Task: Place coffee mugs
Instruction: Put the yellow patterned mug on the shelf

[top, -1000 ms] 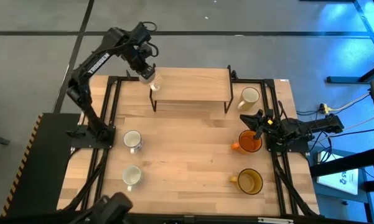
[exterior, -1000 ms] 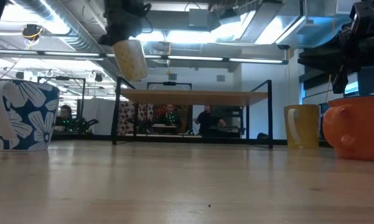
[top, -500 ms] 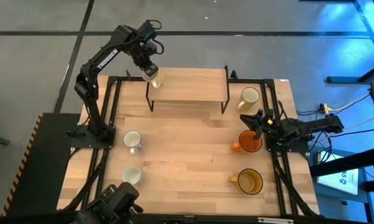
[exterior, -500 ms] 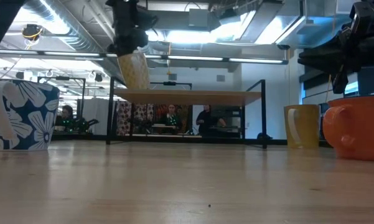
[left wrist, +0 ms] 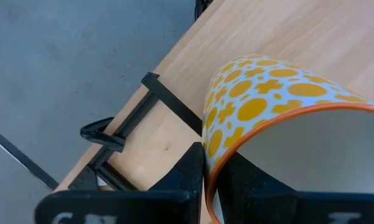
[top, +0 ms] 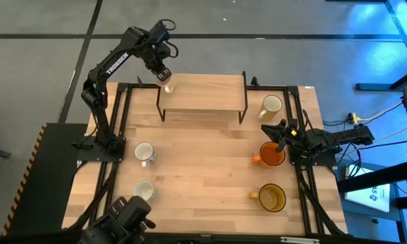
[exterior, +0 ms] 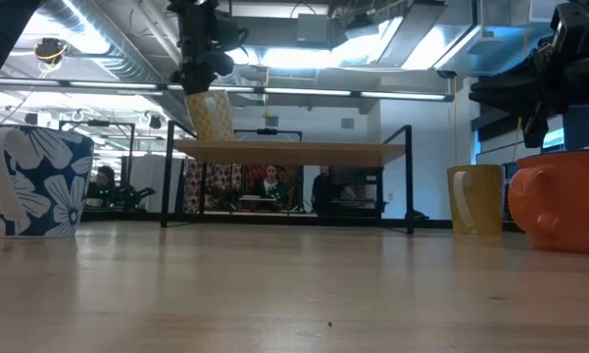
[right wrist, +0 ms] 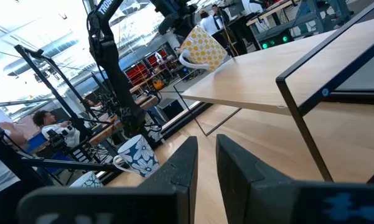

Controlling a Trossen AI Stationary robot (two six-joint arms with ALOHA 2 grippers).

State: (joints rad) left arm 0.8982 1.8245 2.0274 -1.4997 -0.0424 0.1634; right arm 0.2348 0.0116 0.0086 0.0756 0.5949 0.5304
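My left gripper (top: 165, 76) is at the far-left corner of the raised wooden shelf (top: 203, 93) and is shut on a white mug with yellow dots (exterior: 208, 116). The mug's base is level with the shelf top; whether it rests there cannot be told. My right gripper (top: 280, 130) waits, slightly open, by the right edge above the orange mug (top: 271, 154). A yellow mug (top: 271, 105) and an amber mug (top: 271, 198) stand on the right of the table. A blue-flowered mug (top: 144, 153) and a patterned white mug (top: 143, 190) stand on the left. My left gripper holds the dotted mug by its orange rim (left wrist: 206, 163). One finger (left wrist: 252, 190) is inside the mug and the other finger (left wrist: 185, 174) is outside, with the wall pinched between them. It comes from above, and the mug hangs below it, slightly tilted, over the shelf's left end (right wrist: 202, 46).
The shelf stands on thin black legs (exterior: 166, 186) at the table's far side, with a gap beneath it. Black frames and clamps (top: 122, 122) run along both side edges. The middle of the table (top: 203, 169) is bare wood. People sit in the room beyond.
My left gripper has gone down with the dotted mug, from above the shelf's left end until the mug's base is at the shelf top. The mug has become more upright. The shelf has slid a little toward the table's left.
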